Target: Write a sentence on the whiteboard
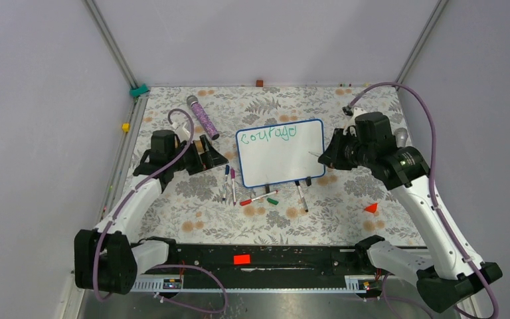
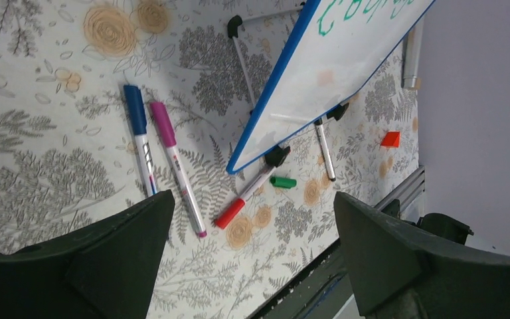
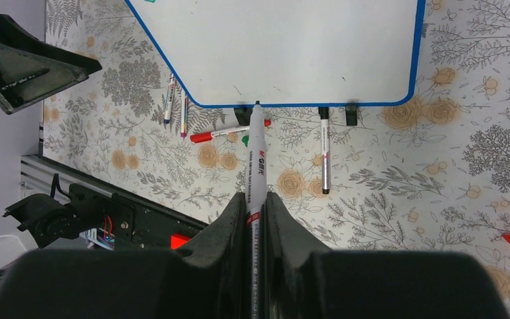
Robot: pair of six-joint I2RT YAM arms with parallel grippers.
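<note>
Right gripper (image 3: 255, 199) was found clamped on a marker (image 3: 257, 153), its tip pointing in over the board's right part. Left gripper (image 2: 252, 199) stood wide apart, holding nothing, just beside the board's left side.

Loose markers (image 2: 174, 159) and a green cap (image 2: 283, 181) lay about the clip feet (image 3: 352, 113) and were judged a snag risk for any low approach.

The whiteboard (image 1: 285, 163) rested mid-table on those feet. It was judged light, stiff and glossy, and apt to slide or tip under pen pressure. It would be best steadied by its blue frame at the left edge.

The sentence (image 1: 269, 133) read only "courage", along the far edge. A purple tube (image 1: 202, 117) lay beyond, well apart.
</note>
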